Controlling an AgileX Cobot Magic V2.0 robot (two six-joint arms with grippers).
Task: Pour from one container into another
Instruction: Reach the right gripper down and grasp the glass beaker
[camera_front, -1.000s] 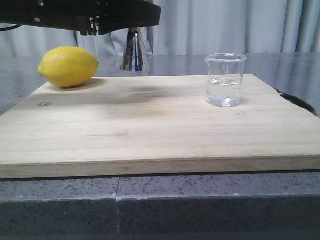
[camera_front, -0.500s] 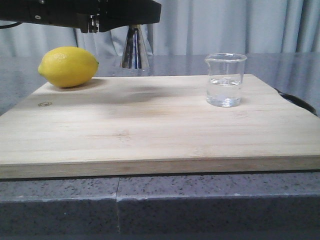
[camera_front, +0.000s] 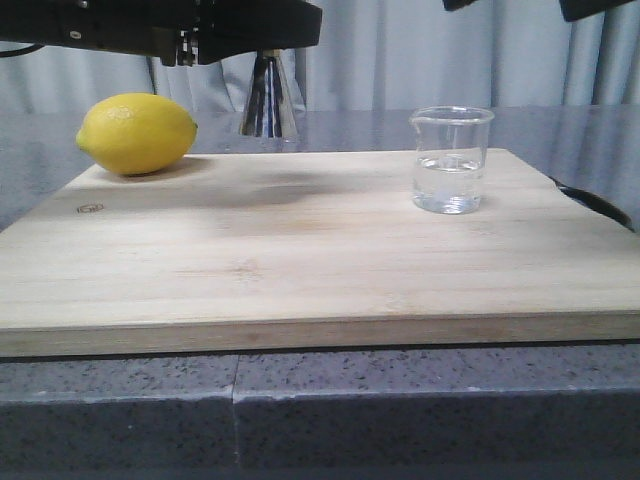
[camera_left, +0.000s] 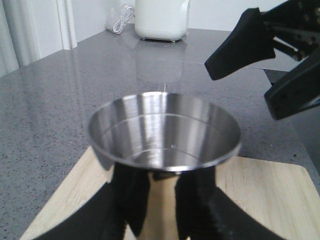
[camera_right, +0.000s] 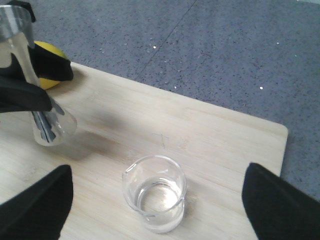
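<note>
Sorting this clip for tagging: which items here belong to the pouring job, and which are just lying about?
Job items:
glass beaker, holding clear liquid
steel jigger, held in the left end effector
right end effector, open above the beaker

Lying about:
lemon
wooden board

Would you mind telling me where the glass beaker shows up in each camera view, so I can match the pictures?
Front view: the glass beaker stands on the right part of the cutting board.
Left wrist view: not in it; the steel jigger fills the middle.
Right wrist view: the beaker sits low in the middle of the picture, seen from above.
Shared landmark: the cutting board, in all three.
</note>
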